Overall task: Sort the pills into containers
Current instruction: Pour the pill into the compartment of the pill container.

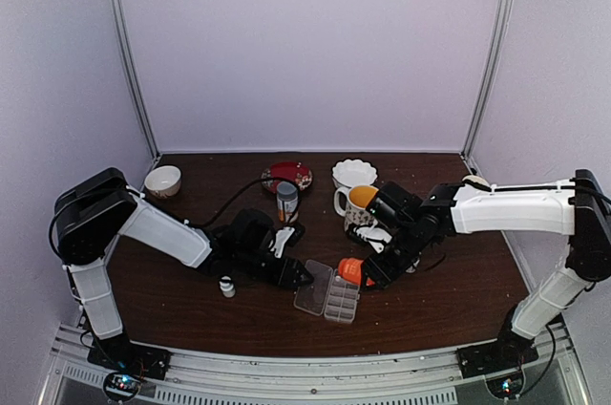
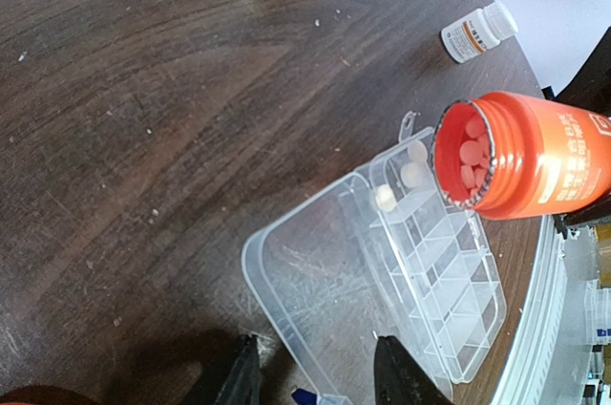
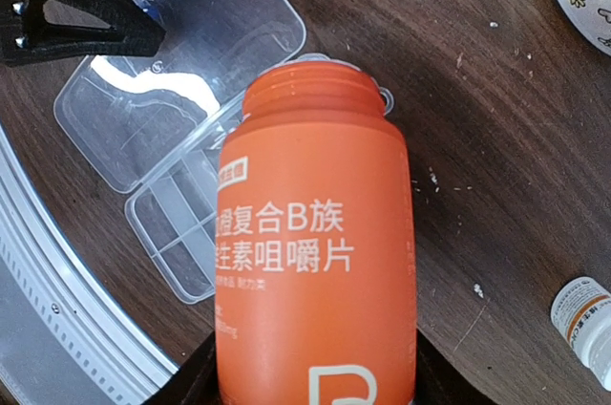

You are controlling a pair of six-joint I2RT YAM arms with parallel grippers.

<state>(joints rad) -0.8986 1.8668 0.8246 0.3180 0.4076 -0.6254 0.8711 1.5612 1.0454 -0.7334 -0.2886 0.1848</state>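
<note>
The clear pill box (image 2: 449, 276) lies open, its lid (image 2: 315, 290) flat on the table; it also shows in the top view (image 1: 341, 302) and the right wrist view (image 3: 177, 219). Three cream pills (image 2: 385, 198) lie in its far end cells. My right gripper (image 1: 368, 276) is shut on an uncapped orange bottle (image 3: 315, 262), tipped with its mouth over those end cells; more pills (image 2: 471, 152) show inside it. My left gripper (image 2: 320, 381) is open, its fingers (image 2: 406, 372) straddling the lid's near edge, one over the lid and one outside it.
A small white bottle (image 2: 479, 32) stands beyond the box. The top view shows a mug (image 1: 355, 204), a white bowl (image 1: 354, 172), a red plate (image 1: 287, 175), a grey-capped bottle (image 1: 286, 201), a tiny white bottle (image 1: 227, 286) and a small bowl (image 1: 162, 181).
</note>
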